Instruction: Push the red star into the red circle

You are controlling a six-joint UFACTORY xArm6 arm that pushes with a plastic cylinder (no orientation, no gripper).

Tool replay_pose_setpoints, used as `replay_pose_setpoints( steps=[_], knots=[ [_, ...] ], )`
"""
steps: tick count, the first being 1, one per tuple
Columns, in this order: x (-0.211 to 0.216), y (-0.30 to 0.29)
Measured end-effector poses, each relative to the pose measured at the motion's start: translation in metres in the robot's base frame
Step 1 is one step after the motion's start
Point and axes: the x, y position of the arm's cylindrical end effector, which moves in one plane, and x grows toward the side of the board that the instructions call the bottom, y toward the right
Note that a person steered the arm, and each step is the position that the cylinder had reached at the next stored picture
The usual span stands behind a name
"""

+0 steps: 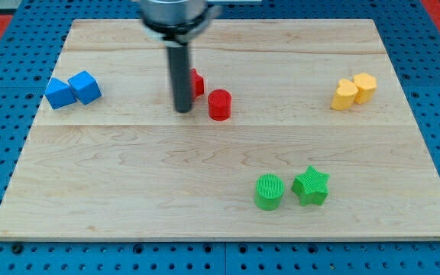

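Note:
The red circle (pixel 219 105) is a short red cylinder standing a little above the board's middle. The red star (pixel 196 82) lies just up and left of it, with a small gap between them; the rod hides most of the star, so only its right edge shows. My tip (pixel 182 110) rests on the board just left of the red circle and below the red star's left side.
Two blue blocks (pixel 72 89) lie touching at the view's left. A yellow heart (pixel 345 95) and a yellow block (pixel 364 87) lie together at the right. A green circle (pixel 269 191) and a green star (pixel 311 186) lie at the lower right. The wooden board (pixel 128 191) lies on a blue pegboard.

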Motion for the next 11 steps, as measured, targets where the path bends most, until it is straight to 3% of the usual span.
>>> replay_pose_setpoints(
  steps=[1, 2, 4, 8, 9, 10, 11],
  knots=[
    [-0.059, -0.045],
    [-0.093, 0.012],
    [-0.057, 0.072],
    [-0.061, 0.094],
    [-0.056, 0.161],
    [-0.052, 0.175],
    [-0.039, 0.153]
  ],
)
